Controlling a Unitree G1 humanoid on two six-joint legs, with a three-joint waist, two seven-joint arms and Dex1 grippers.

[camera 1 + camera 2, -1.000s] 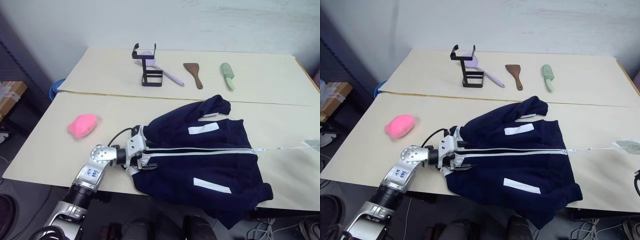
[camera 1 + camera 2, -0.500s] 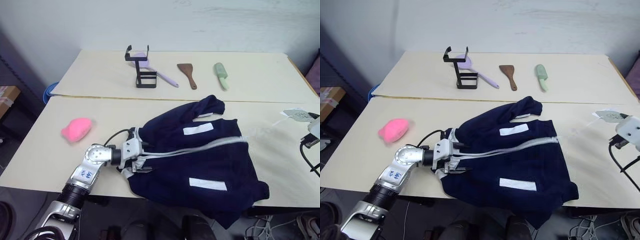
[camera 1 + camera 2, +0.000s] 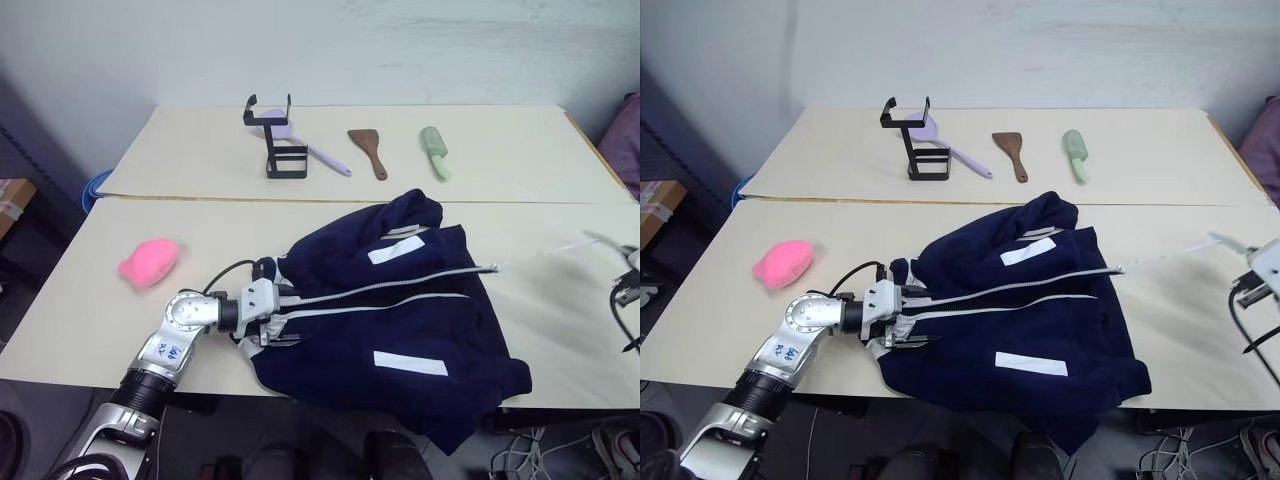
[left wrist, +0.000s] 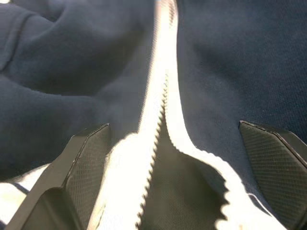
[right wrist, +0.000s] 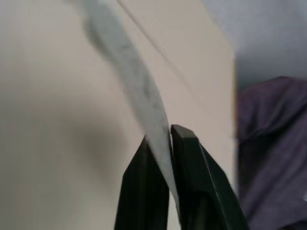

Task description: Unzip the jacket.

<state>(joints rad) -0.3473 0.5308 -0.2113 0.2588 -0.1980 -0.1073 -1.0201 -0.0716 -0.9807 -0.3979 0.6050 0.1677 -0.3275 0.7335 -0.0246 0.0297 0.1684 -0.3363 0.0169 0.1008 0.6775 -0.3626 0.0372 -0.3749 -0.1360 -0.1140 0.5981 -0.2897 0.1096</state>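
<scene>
Navy jacket (image 3: 400, 320) lies flat on near table (image 3: 90, 290), a sleeve hanging off the front edge, its white zipper (image 3: 400, 288) parted all the way w/ the two halves splayed apart toward the hem end. L gripper (image 3: 283, 320) sits at the collar end, fingers (image 4: 86, 163) spread wide either side of the zipper tape, pads not pinching the cloth. R gripper (image 5: 160, 143) at the table's far right edge, fingers nearly together w/ a thin pale paper tag (image 5: 129, 86) between them; pink plush (image 3: 150, 262) well to the left, black rack (image 3: 272, 135), wooden spatula (image 3: 367, 150) & green brush (image 3: 433, 150) on the back table.
</scene>
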